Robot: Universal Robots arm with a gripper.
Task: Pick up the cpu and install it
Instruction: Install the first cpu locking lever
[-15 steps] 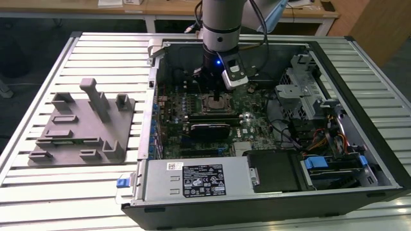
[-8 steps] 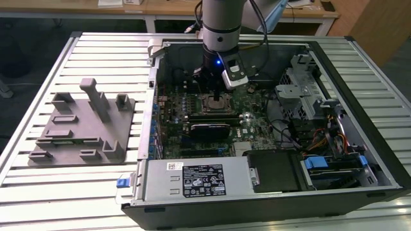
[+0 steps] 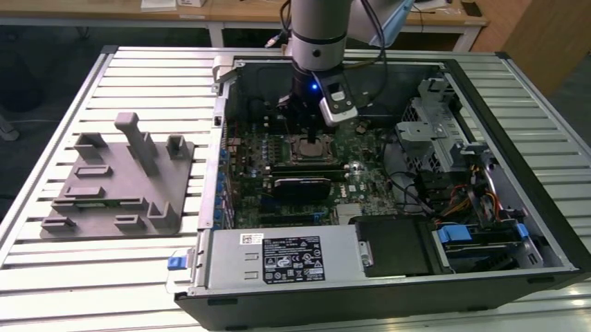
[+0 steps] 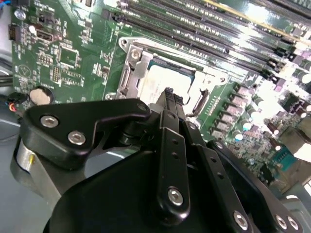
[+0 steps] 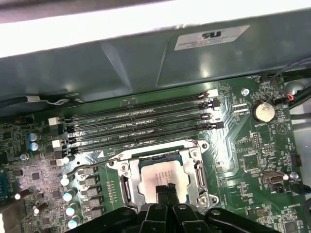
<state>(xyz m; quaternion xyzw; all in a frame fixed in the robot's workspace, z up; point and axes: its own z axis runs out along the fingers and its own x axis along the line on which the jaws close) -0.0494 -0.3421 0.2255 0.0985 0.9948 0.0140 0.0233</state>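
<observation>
The cpu (image 3: 311,148) lies flat in the motherboard socket inside the open computer case (image 3: 517,207), its silvery top plate facing up. In both wrist views the cpu (image 4: 163,80) (image 5: 154,177) sits square within the metal socket frame (image 5: 127,182). My gripper (image 3: 303,128) hangs straight above it from the arm. The black fingers are shut together with nothing between them, and the tips of the gripper (image 4: 171,95) (image 5: 166,189) are at one edge of the cpu's plate. Whether the tips touch the plate I cannot tell.
Several memory slots (image 5: 141,121) run beside the socket, and a coin battery (image 5: 263,111) sits nearby. A black glossy block (image 3: 300,187) lies just in front of the socket. Power supply (image 3: 277,257), drive cage (image 3: 443,138) and cables crowd the case. A grey posted tray (image 3: 120,180) stands on the exterior view's left.
</observation>
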